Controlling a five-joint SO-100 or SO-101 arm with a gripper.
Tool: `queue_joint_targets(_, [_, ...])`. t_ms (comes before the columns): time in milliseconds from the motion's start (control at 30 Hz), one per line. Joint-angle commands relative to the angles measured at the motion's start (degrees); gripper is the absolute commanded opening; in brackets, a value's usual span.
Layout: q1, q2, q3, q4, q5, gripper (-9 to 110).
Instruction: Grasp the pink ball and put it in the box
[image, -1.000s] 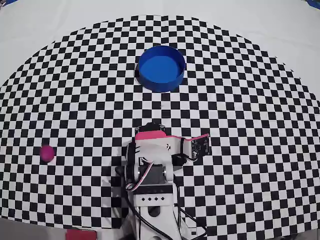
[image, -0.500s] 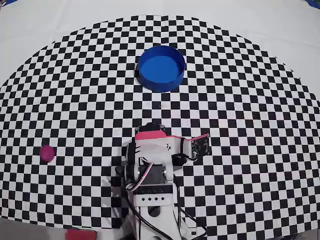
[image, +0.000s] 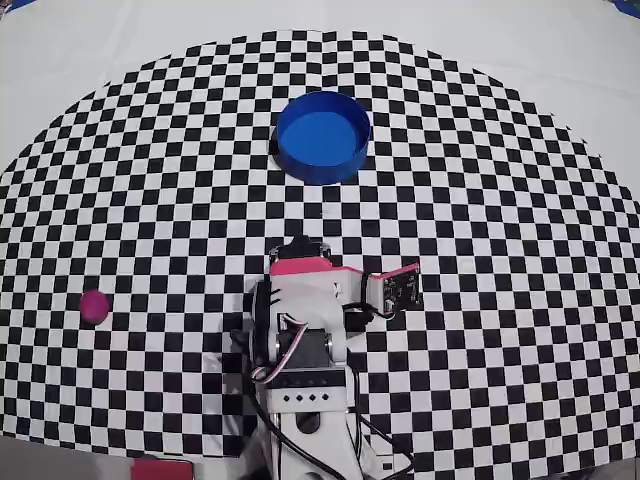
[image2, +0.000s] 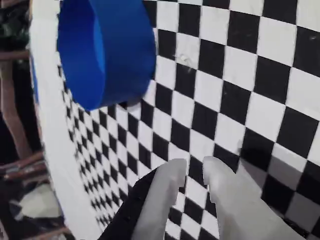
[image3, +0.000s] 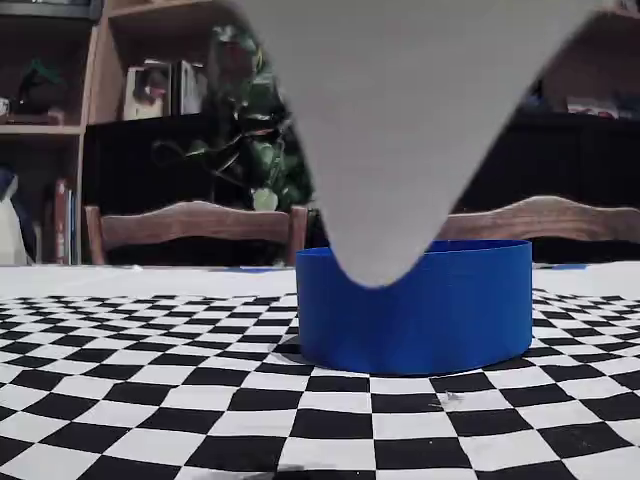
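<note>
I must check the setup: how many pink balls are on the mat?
1. The ball lies at the mat's left edge in the overhead view, far from the box. None seems hidden.

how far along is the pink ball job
Nothing is done yet. The pink ball lies on the checkered mat at the overhead view's left, far from the box, which is empty. The pincer holds nothing, nearly closed. Grasping, carrying and dropping all remain.

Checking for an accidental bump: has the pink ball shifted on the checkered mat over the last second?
No. In the overhead view the pink ball sits on the same checker squares near the mat's left edge, far from the box.
</note>
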Motion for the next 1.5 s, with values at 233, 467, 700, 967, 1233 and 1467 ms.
queue_joint_targets(233, [0.53,0.62,0.62,-14.68,-12.57,15])
queue_joint_targets(467, [-1.23,0.79,1.05,-18.19,-37.18,15])
queue_joint_targets(700, [-0.62,0.53,1.05,-20.39,-59.06,21])
queue_joint_targets(967, [0.18,0.35,1.05,-23.64,-77.43,25])
queue_joint_targets(1233, [0.00,0.00,1.05,-27.69,-81.91,25])
queue_joint_targets(1467, [-0.53,-3.60,1.05,-34.37,-81.91,25])
